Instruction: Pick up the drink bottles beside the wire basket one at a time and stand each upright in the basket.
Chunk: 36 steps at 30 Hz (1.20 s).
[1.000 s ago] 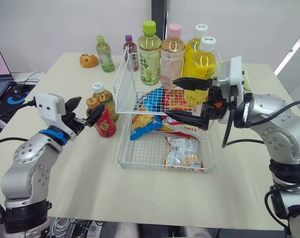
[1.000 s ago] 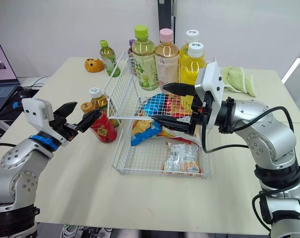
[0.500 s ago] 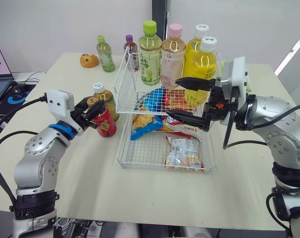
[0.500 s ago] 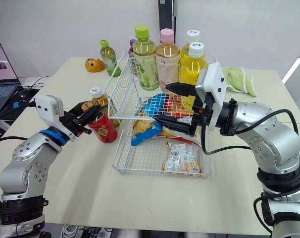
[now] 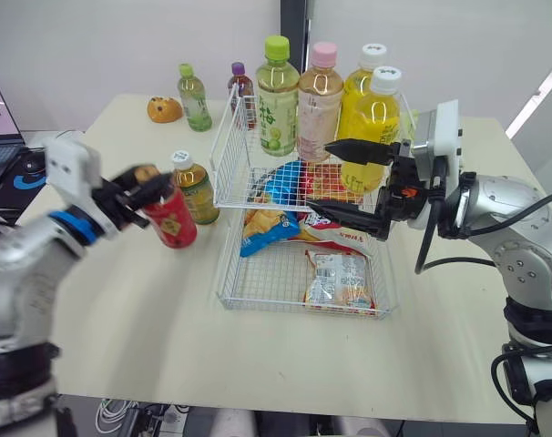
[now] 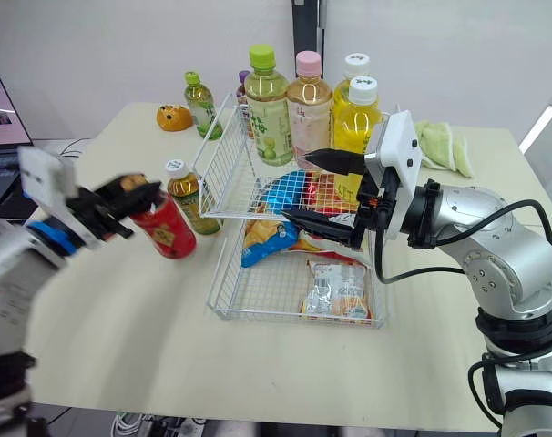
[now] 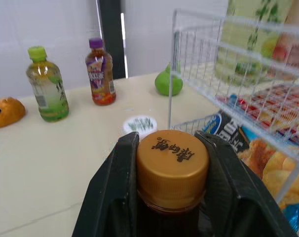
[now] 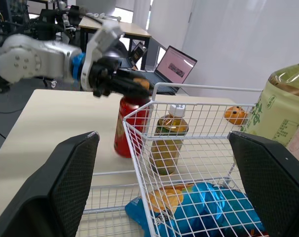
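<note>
Currently, left end effector (image 5: pixel 147 188) clenched on red bottle (image 5: pixel 172 224) beside wire basket (image 5: pixel 223 274), right end effector (image 5: pixel 318 177) released.

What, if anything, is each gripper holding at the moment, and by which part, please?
The left gripper holds the red bottle by its gold cap, fingers on either side. The right gripper is open and holds nothing.

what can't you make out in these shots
- Left eye view: the left claw is motion-blurred, so its finger edges are unclear.
- Left wrist view: everything on the red bottle below its top is hidden by that claw.
- Left eye view: the lower parts of the yellow bottles are hidden behind the right claw.
</note>
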Available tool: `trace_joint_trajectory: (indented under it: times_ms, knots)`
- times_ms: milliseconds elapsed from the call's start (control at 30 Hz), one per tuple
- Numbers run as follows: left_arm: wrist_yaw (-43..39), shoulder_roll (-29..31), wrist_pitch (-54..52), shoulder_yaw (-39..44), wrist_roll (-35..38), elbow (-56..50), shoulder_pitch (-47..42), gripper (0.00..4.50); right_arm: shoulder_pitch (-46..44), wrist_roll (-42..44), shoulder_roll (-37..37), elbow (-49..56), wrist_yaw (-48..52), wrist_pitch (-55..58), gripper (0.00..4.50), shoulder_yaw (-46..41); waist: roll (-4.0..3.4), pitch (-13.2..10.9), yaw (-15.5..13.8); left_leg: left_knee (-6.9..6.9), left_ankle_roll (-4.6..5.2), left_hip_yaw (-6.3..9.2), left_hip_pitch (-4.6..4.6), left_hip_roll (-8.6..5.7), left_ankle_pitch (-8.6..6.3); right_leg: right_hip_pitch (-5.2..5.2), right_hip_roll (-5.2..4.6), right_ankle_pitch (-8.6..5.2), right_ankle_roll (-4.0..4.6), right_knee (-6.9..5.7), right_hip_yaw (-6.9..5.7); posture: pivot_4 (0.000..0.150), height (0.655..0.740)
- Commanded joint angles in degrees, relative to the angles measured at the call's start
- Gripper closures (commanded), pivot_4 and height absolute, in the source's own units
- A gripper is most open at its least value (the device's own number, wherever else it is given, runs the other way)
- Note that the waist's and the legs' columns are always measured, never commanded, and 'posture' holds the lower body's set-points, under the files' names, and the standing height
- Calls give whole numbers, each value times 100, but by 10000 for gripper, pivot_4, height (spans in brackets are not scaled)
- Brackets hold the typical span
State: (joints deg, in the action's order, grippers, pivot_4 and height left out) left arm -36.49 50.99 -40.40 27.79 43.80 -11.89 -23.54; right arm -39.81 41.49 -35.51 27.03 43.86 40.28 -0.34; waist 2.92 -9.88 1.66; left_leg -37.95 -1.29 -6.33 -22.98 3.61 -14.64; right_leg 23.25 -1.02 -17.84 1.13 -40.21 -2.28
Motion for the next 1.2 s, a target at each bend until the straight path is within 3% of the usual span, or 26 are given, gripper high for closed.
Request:
trace_joint_trajectory:
  times_ms: [33, 200, 433, 600, 800, 1200]
  knots:
    - [-327, 629, -699, 561, 916, -263, -427, 31553, -97, -43, -1, -18, 82, -198, 0, -113, 0, 0, 2, 1, 0, 0, 0, 0, 0, -2, 0, 0, -1, 8, 0, 1500, 7400]
    - [-941, 1729, -1332, 330, 1595, 547, -1942, 31553, -155, -74, 45, -139, 112, -302, 0, -118, 4, -7, -4, 4, -2, 1, -7, 1, 0, 2, 2, 0, -3, 19, -6, 1500, 7400]
    - [-1842, 1786, -1383, -804, 1356, 1628, -3740, 31553, -92, -141, 65, -47, -25, -324, 0, -215, -1, -10, -12, 3, -3, -4, -1, -3, 1, 0, 2, -1, -5, 15, -1, 1500, 7400]
    - [-2445, 1211, -1300, -1651, 974, 2354, -5027, 31553, 89, -116, 5, 226, -272, -223, 0, -364, 0, -10, -30, -5, -3, -2, -9, -3, 1, 3, 5, -2, -5, 12, -1, 1500, 7400]
    - [-3120, 206, -1150, -2243, 546, 2888, -5869, 31553, 372, -20, -98, 719, -738, 27, 0, -641, -4, -12, -37, -3, -3, -3, -14, -4, 1, 7, 4, -3, -7, 17, 2, 1500, 7400]
    - [-3590, -1496, -103, -2689, -450, 3434, -5760, 31553, 988, 542, -367, 1846, -1820, 748, 0, -1261, -16, -17, 0, -5, -4, -6, -12, -4, 2, 10, 4, -3, -7, 9, 9, 1500, 7400]
